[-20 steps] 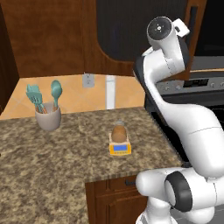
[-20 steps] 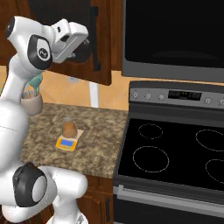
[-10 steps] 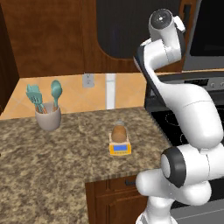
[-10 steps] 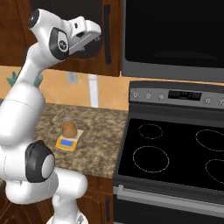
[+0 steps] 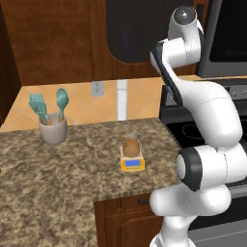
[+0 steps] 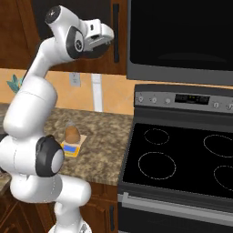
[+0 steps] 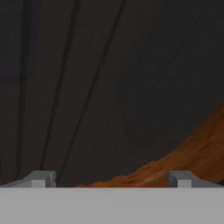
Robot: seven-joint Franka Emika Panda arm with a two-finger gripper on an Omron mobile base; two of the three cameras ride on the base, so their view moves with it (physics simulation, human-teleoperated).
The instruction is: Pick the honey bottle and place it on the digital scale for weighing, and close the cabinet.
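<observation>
Honey bottle (image 5: 130, 146): amber-brown, rounded, upright on the pale beige plate of the digital scale (image 5: 132, 163), which sits on the speckled granite table (image 5: 58, 183) near its front right corner; in the right base view the same pair shows as bottle (image 6: 72, 132) on scale (image 6: 71, 148), just left of the black stove (image 6: 182, 159). Utensil cup (image 5: 53, 130): beige, holding teal utensils, well apart from the scale toward the back left of the table. Cabinet (image 6: 119, 32): dark reddish-brown wall unit, door with dark inset panel and long black vertical handle (image 6: 116, 32). Gripper (image 6: 108, 32): raised high, close beside that handle; in the hand view its two fingertips (image 7: 41, 178) stand spread wide with nothing between them, gripper (image 7: 109, 181) facing the dark panel (image 7: 87, 78) at close range, a strip of reddish wood at lower right. Wall outlet (image 5: 97, 88) and a pale vertical strip (image 5: 121, 99) on the orange backsplash behind the table.
</observation>
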